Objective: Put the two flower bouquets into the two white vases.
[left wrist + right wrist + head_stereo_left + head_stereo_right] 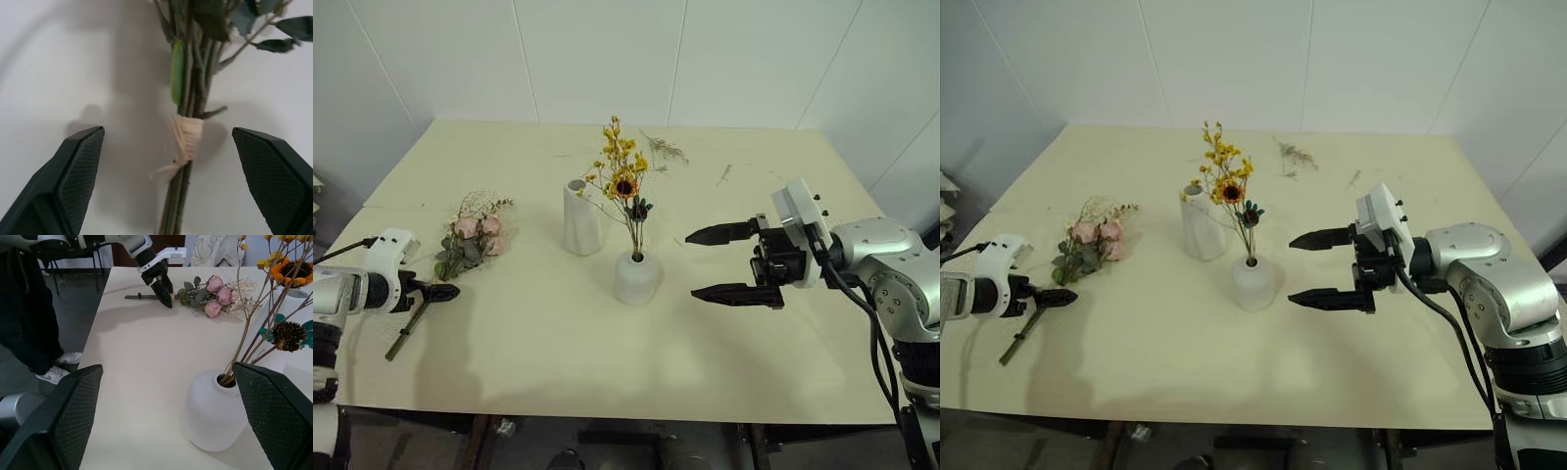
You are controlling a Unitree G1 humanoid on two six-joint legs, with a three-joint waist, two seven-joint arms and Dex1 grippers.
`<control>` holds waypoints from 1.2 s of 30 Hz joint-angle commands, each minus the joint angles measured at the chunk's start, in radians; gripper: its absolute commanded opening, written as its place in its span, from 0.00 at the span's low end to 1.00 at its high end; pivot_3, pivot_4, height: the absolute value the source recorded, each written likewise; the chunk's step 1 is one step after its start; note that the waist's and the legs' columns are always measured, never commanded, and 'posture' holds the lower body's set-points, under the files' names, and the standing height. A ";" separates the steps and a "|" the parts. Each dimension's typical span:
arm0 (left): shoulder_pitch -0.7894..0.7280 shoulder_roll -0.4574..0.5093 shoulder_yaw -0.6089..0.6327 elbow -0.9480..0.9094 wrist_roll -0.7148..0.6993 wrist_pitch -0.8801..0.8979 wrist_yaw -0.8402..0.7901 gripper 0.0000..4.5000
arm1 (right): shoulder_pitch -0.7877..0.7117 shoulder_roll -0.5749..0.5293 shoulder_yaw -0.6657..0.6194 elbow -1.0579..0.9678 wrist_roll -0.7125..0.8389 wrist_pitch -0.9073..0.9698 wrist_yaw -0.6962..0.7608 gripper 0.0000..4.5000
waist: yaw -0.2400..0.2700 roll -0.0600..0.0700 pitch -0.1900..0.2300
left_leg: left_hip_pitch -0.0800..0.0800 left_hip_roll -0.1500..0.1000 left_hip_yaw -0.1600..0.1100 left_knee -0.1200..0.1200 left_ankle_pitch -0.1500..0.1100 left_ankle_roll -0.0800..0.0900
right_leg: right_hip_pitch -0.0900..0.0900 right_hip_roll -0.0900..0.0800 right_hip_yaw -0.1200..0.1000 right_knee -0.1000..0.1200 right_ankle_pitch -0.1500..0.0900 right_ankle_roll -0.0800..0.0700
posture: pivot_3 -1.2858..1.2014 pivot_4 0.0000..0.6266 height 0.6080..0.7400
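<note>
Pink rose bouquet (186, 122) — blooms cut off, stems blurred; person (29, 318) cut off above the legs.

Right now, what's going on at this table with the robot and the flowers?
The yellow sunflower bouquet already stands in the short round white vase. The pink rose bouquet lies on the table, and the left hand, open, is positioned over its tied stems without gripping them. The tall white vase is empty. The right hand hangs open beside the round vase, holding nothing.
</note>
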 commanded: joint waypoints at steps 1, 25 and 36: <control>-0.040 0.019 -0.038 0.044 0.045 0.007 -0.044 0.91 | -0.014 0.000 -0.015 -0.014 -0.001 -0.010 -0.003 1.00 | 0.000 0.000 0.000 | 0.000 0.000 0.000 0.000 0.000 0.000 | 0.000 0.000 0.000 0.000 0.000 0.000 | 0.52 0.24 1.00; -0.203 -0.093 0.199 0.167 0.024 -0.571 -0.013 0.00 | 0.016 0.002 -0.040 -0.034 -0.009 -0.010 -0.047 1.00 | 0.010 -0.001 0.001 | -0.001 0.000 0.000 0.001 0.000 0.000 | 0.000 -0.002 0.000 0.001 0.000 0.001 | 0.52 0.24 1.00; -0.342 -0.246 0.346 0.253 -0.158 -0.914 -0.250 0.00 | 0.049 0.019 -0.068 -0.086 0.015 -0.022 -0.081 1.00 | 0.012 -0.002 0.001 | -0.002 0.000 0.000 0.004 0.000 0.000 | 0.000 -0.001 -0.001 0.003 0.000 0.001 | 0.52 0.24 1.00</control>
